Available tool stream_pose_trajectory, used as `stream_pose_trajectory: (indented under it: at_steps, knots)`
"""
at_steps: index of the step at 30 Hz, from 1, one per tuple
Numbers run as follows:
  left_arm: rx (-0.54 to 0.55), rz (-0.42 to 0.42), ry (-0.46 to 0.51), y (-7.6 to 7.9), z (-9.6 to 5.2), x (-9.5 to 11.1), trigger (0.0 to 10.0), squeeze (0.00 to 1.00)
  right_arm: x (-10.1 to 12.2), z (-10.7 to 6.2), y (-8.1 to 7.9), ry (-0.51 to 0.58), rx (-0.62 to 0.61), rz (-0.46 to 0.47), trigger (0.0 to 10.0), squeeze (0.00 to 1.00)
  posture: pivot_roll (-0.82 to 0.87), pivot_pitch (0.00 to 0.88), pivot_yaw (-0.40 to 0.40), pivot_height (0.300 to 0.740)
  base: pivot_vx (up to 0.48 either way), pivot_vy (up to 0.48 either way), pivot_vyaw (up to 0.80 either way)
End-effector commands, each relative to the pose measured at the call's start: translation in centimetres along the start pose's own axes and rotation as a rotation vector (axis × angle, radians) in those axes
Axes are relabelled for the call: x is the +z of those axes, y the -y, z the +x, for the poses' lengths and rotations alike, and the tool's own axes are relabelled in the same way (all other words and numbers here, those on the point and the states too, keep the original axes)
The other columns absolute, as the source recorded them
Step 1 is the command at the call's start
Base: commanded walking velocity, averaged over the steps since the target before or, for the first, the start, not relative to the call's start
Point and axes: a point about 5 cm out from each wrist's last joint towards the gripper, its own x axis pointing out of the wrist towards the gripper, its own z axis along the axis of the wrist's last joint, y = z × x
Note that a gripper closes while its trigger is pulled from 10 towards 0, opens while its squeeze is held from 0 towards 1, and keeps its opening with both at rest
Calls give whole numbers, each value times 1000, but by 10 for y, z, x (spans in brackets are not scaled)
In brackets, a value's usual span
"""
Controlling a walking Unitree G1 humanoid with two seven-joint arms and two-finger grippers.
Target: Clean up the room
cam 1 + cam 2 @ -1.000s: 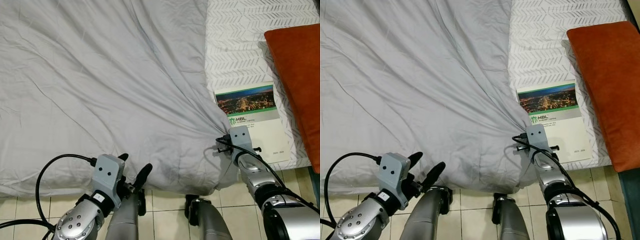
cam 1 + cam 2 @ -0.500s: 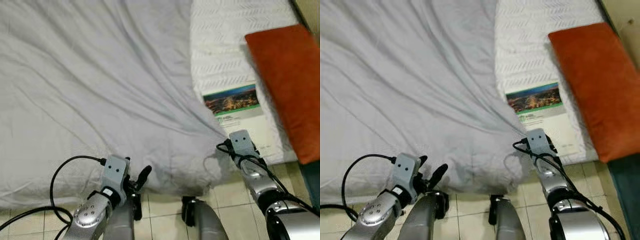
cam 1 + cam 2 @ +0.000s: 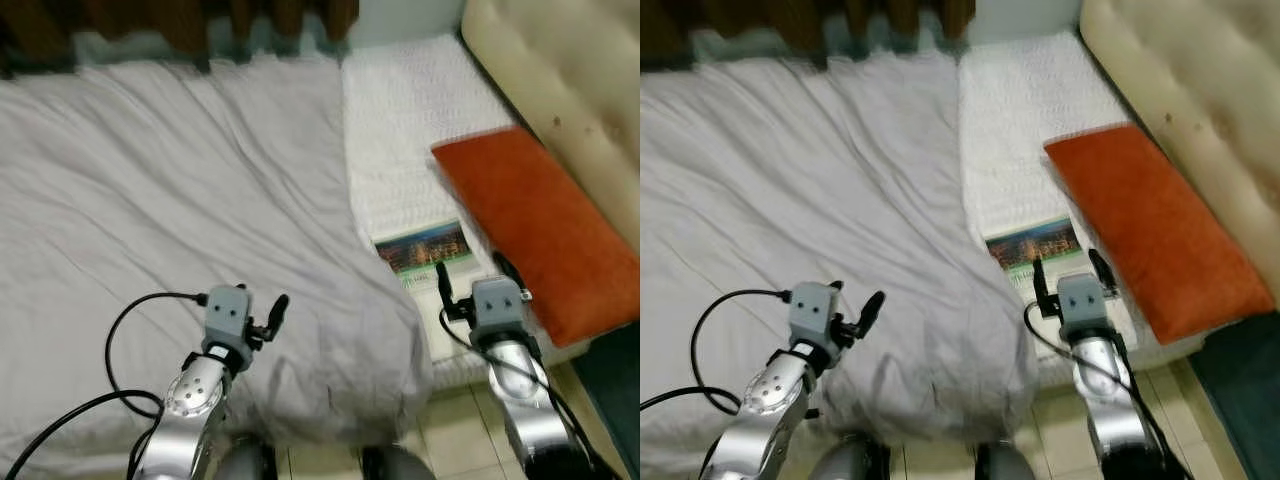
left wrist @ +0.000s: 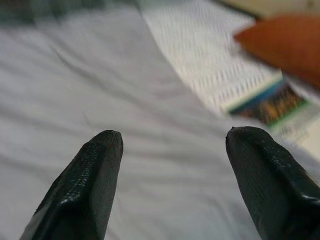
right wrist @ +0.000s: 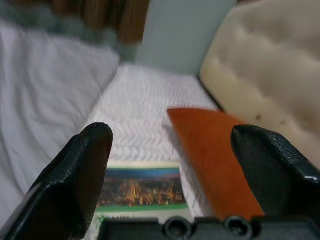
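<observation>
Your left gripper [image 3: 272,322] hangs released over the grey duvet [image 3: 180,230] near the bed's front edge, so a careless lunge could snag that cloth and drag its turned-back edge over the booklet [image 3: 425,262]. The booklet lies flat on the white mattress cover [image 3: 410,130] at the front edge, between duvet and orange pillow [image 3: 525,225], its long axis running front to back, photo end pointing away from you. Your right gripper [image 3: 477,276], fingers wide apart, hovers over its near end; closing flat could crease or shove it off.
</observation>
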Motion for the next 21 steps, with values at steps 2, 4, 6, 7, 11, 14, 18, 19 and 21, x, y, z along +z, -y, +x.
stream_pose_trajectory:
  at_steps: [2,4,6,7,11,14,18,19,21]
  knots:
    - [45,-11,-12,-6,-8,-8,10000,0,-15,-30,11,-79,-50,-14,10000,0,-45,0,3,740,0,0,0]
    - [62,-18,-10,-7,-11,-10,10000,0,-21,-38,15,-118,-68,-7,10000,0,-50,0,10,740,0,0,0]
    - [82,-29,-18,-8,-16,-14,10000,0,-27,-47,21,-158,-95,-5,10000,0,-56,0,20,740,0,0,0]
    - [122,-35,-49,-11,-22,-26,10000,0,-37,-58,28,-223,-123,-5,10000,0,-66,0,28,740,0,0,0]
    - [114,-52,-74,-1,-16,-36,10000,0,-43,-61,22,-280,-106,50,10000,0,-79,0,27,740,0,0,0]
    - [70,-36,-65,9,-11,-32,10000,0,-44,-57,12,-297,-49,65,10000,0,-86,0,33,740,0,0,0]
    - [67,-42,-60,10,-8,-29,10000,0,-46,-52,11,-325,-35,75,10000,0,-87,0,33,740,0,-240,-555]
    - [67,-45,-60,10,-8,-30,10000,0,-46,-51,11,-327,-32,75,10000,0,-87,0,33,740,0,-480,-763]
    - [67,-45,-60,10,-8,-30,10000,0,-46,-51,11,-327,-32,75,10000,0,-87,0,33,740,0,-480,-763]
